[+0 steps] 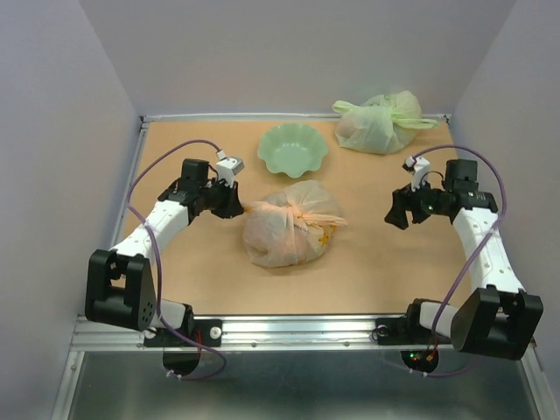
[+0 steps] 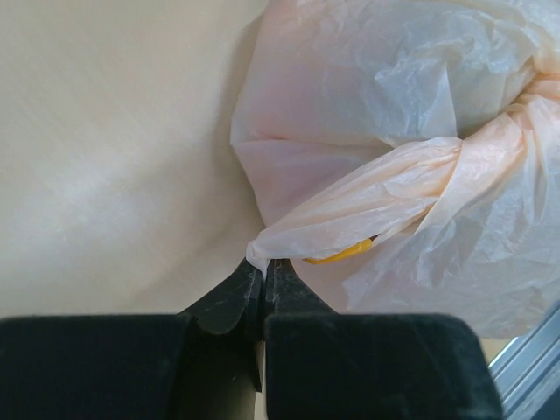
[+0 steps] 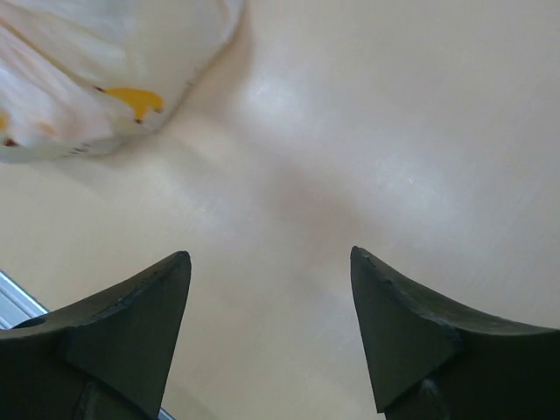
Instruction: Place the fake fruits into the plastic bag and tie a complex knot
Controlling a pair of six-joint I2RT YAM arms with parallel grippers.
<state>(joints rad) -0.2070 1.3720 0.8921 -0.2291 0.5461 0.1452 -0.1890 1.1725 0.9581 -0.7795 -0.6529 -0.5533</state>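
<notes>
The fake fruits [image 2: 343, 255] look bagged and the plastic bag [image 1: 287, 226] knotted; left fingers [image 2: 229, 304] pinch its tail, right fingers [image 3: 131, 337] spread empty.

Pale walls [image 1: 52, 131], tan table [image 1: 376, 271]

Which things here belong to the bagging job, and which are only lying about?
Job: tied whitish plastic bag; fake fruits inside it; left gripper, shut on its handle; right gripper, open.
Lying about: pale green bowl; pale green knotted bag.
</notes>
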